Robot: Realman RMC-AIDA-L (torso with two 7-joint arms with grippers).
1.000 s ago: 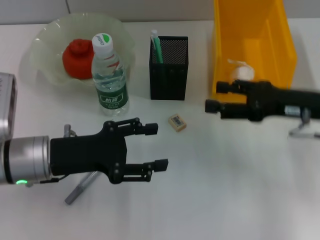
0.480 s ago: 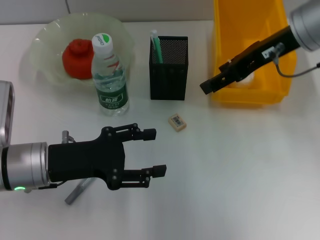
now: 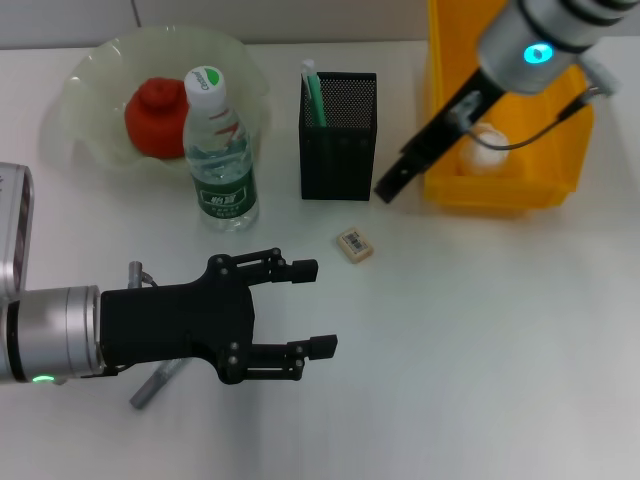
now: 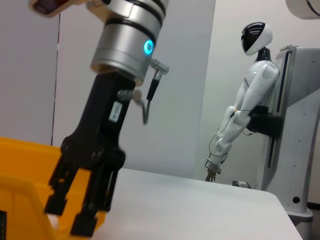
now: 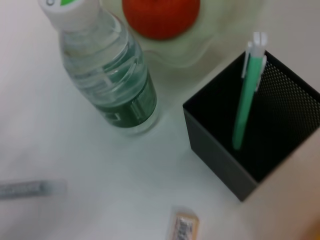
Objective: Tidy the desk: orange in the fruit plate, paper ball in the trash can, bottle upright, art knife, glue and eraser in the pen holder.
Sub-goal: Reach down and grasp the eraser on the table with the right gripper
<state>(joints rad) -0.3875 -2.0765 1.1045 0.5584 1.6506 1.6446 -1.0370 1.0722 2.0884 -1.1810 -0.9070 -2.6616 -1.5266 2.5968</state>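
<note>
The white worktop (image 3: 480, 350) fills the head view. At the upper right sits the yellow trash can (image 3: 505, 90), and the paper ball (image 3: 488, 140) already lies inside it, so that item looks finished. At the upper left the pale fruit plate (image 3: 90, 80) holds the orange (image 3: 155, 115), also apparently done. Just in front of the plate the bottle (image 3: 222, 150) stands upright, cap up, so it seems to need nothing more.

The left hand (image 3: 295, 310) occupies the lower left of the head view, lying level over the worktop with its fingers spread wide and nothing between them. It points toward the centre of the frame, a likely ready pose for one of the small items. Beneath its body a grey stick-shaped tool (image 3: 160, 380) pokes out at the lower left; it may be the art knife or the glue, I cannot tell which.

The right hand (image 3: 390, 188) slants down from the upper right, its tip between the trash can and the pen holder (image 3: 338, 135). Its fingers are spread open in the left wrist view, holding nothing visible.

The black mesh pen holder, upper centre, contains one green pen (image 3: 314, 95). The eraser (image 3: 354, 245) lies on the worktop just below it, near centre, untouched, and probably the next thing to collect.
</note>
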